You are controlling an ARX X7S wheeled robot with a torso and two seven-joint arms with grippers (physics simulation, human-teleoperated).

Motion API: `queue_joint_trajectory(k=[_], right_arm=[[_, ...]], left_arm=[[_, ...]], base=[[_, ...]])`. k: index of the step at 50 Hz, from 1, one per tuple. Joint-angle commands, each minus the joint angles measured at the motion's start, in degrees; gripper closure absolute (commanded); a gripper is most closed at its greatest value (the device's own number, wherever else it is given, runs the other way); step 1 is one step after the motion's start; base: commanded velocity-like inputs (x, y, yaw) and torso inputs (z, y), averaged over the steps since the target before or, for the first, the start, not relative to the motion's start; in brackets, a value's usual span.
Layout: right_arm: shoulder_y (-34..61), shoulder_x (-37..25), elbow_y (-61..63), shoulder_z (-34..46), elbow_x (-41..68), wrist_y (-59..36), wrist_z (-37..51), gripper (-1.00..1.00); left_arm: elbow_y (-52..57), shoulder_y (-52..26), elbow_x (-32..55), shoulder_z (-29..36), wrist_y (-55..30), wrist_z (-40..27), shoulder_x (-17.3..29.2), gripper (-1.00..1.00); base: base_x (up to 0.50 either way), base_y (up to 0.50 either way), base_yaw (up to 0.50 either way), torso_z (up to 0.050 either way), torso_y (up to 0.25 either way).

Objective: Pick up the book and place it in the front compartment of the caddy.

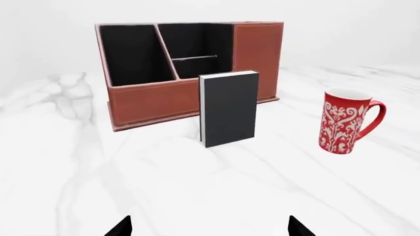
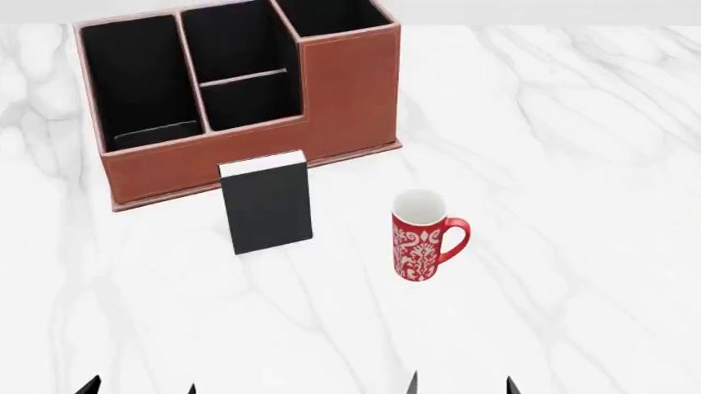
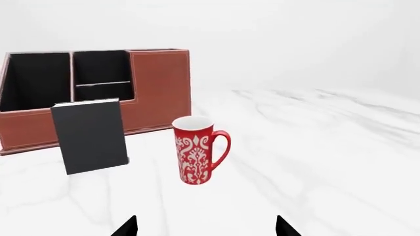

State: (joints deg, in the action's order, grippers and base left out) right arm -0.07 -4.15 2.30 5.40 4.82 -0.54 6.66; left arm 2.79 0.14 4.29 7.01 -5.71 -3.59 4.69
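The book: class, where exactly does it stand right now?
In the head view the book stands upright on the marble table, just in front of the caddy, with the red mug to its right.

left gripper [image 2: 139, 386] spread, right gripper [image 2: 460, 383] spread

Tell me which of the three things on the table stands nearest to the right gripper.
The red mug. It stands almost straight ahead of the right gripper, while the black book is off to its left and the brown caddy stands farther back.
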Motion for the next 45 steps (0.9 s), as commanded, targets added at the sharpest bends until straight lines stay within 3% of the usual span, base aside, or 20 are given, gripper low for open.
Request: queue_joint_trajectory(k=[1,10,17,31,45], right_arm=[[1.1,-0.6,6.4,-1.2,2.0,-5.6,0.2,-1.00],[8.9,-4.1,21.3,-3.4,5.4,-19.0,1.4,-1.00],[19.9,-8.0,32.4,-4.4,6.8,-31.7,2.4,-1.00],[36.6,-12.4,41.8,-10.6,11.1,-45.9,3.5,-1.00],[35.8,-12.3,42.2,-12.2,12.8,-44.7,2.8,-1.00]], left_arm=[[4.0,-0.6,-0.6,-0.1,-5.3,-0.3,0.6,-1.00],[18.1,-4.7,2.2,-1.7,-15.5,-1.3,2.2,-1.00],[29.0,-14.6,3.3,-3.0,-27.6,-2.2,4.5,-1.00],[42.9,-28.0,7.4,-8.0,-42.6,-4.0,5.7,-1.00],[44.3,-32.0,8.0,-8.4,-44.7,-4.9,6.5,-1.00]], base=[[0.00,0.00,0.00,0.000,0.000],[0.00,0.00,0.00,0.000,0.000],[0.00,0.00,0.00,0.000,0.000],[0.00,0.00,0.00,0.000,0.000],[0.00,0.00,0.00,0.000,0.000]])
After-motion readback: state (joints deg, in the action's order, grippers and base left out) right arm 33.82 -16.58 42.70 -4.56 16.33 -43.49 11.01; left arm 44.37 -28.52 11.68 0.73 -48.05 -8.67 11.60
